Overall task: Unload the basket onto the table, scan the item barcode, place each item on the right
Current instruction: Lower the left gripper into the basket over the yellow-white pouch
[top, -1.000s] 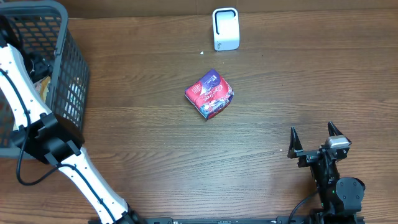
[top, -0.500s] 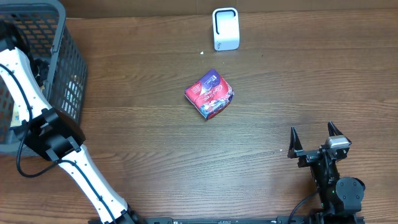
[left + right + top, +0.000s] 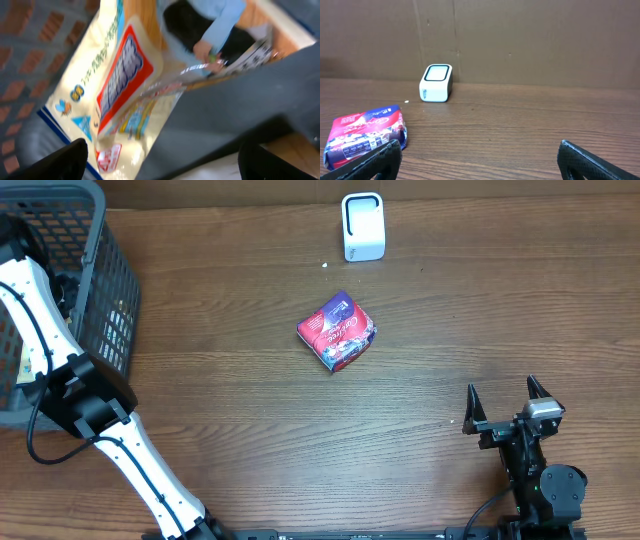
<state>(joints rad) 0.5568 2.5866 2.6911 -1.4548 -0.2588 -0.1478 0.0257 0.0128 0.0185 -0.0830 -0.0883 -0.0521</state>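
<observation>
Left gripper (image 3: 162, 167), jaws wide, has pushed deeper into the basket (image 3: 115, 290) at the table's (image 3: 250, 430) left edge, over a cream bag (image 3: 115, 80); a pick seems near. Scanner (image 3: 362, 226) waits at the far edge.

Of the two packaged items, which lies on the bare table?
The red and purple packet, on the table; the cream bag with a red label is in the grey basket.

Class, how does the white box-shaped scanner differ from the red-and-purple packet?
The white box-shaped scanner is plain and stands upright; the red-and-purple packet is printed and lies flat. The scanner sits at the back, the packet mid-table. Both rest untouched on the wooden table.
</observation>
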